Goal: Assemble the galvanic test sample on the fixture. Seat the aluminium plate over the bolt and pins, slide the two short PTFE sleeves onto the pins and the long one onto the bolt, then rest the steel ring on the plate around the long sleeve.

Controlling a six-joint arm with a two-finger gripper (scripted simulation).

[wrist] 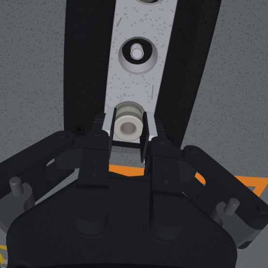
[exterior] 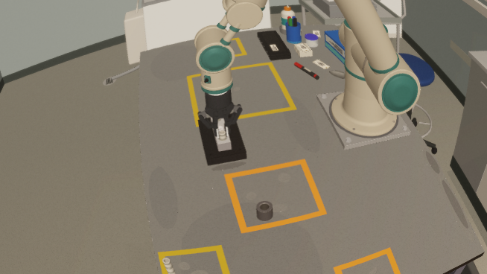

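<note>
The aluminium plate [wrist: 136,72] lies on the black fixture [exterior: 222,143], with the bare bolt [wrist: 137,53] standing up through its middle hole. I hold a short white PTFE sleeve [wrist: 128,128] in my gripper [wrist: 127,136], which is closed on it over the plate's near end, at the pin there. The pin itself is hidden by the sleeve. The dark steel ring [exterior: 264,210] sits in the orange square in front of the fixture. More white sleeves [exterior: 168,265] stand in the yellow square at the table's near-left corner.
The arm's base [exterior: 366,111] stands on its mount plate to the right of the fixture. A black tray [exterior: 273,44], a red marker [exterior: 306,70], a pen cup [exterior: 293,31] and small boxes lie at the table's far edge.
</note>
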